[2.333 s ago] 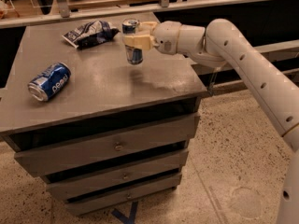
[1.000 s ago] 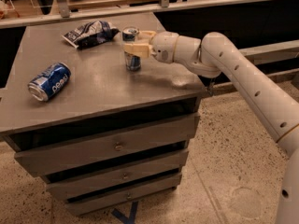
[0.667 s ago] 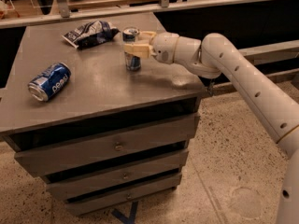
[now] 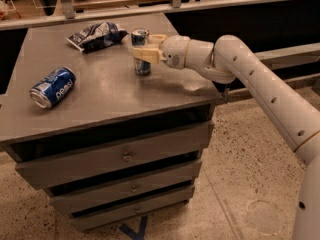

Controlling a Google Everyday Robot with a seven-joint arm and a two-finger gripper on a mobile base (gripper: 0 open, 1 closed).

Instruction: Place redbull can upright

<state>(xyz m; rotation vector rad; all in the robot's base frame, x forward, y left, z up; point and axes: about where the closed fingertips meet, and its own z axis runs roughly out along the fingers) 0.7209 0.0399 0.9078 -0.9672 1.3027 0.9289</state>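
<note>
Gripper [image 4: 143, 45], at end of white arm reaching in from the right, fingers [image 4: 142, 54] opening around redbull can [image 4: 142, 68]. Can stands upright on grey cabinet top [image 4: 112, 96], around mid-depth, centre-right. Pepsi can [image 4: 52, 87] lies on its side at left, well apart. Snack bag [image 4: 96, 35] at rear, just left of redbull can.

Dim warm light, tabletop [image 4: 100, 101] glare near jaws at redbull can [image 4: 142, 67]
</note>
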